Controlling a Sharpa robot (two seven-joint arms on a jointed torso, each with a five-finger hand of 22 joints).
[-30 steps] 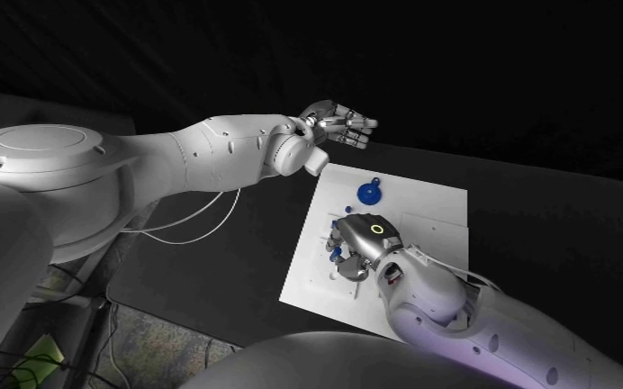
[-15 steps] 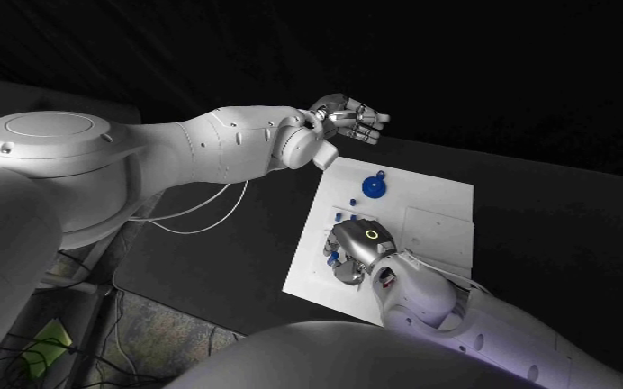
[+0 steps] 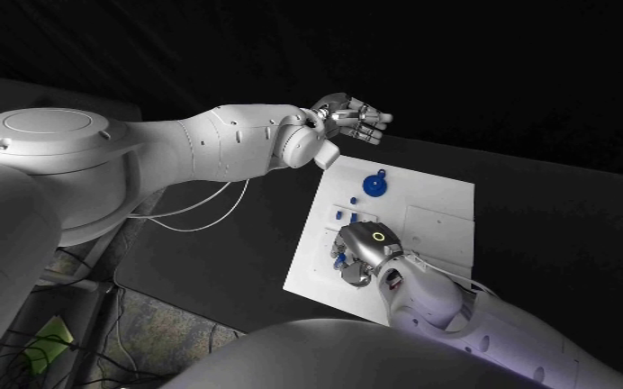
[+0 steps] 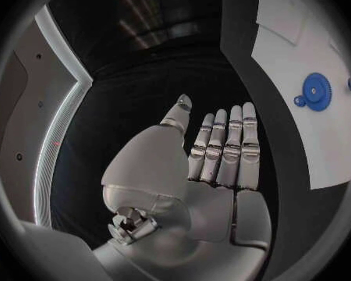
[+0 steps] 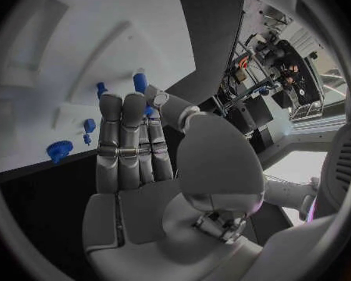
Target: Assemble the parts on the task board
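The white task board [image 3: 435, 193] lies in the middle of the black table. A blue gear [image 3: 375, 185] sits at its far left part, also seen as the blue gear [image 4: 316, 92] in the left wrist view. My right hand [image 3: 365, 248] hovers low over the board's near left area, fingers curled, with a blue peg [image 5: 142, 83] pinched between thumb and finger. Small blue parts [image 5: 90, 126] and a small blue knob [image 5: 59, 150] stand on the board [image 5: 82, 37] near it. My left hand [image 3: 353, 120] hangs above the table past the board's far left corner, fingers straight and holding nothing.
A raised white rectangular block [image 3: 435, 224] sits on the board's right half. Black table [image 3: 546, 200] stretches to the right of the board and beyond its far edge. White cables [image 3: 194, 218] hang under my left arm.
My right hand has slid a little toward the board's near edge. The left hand stays where it was half a second ago. The camera shifted after the oldest frame.
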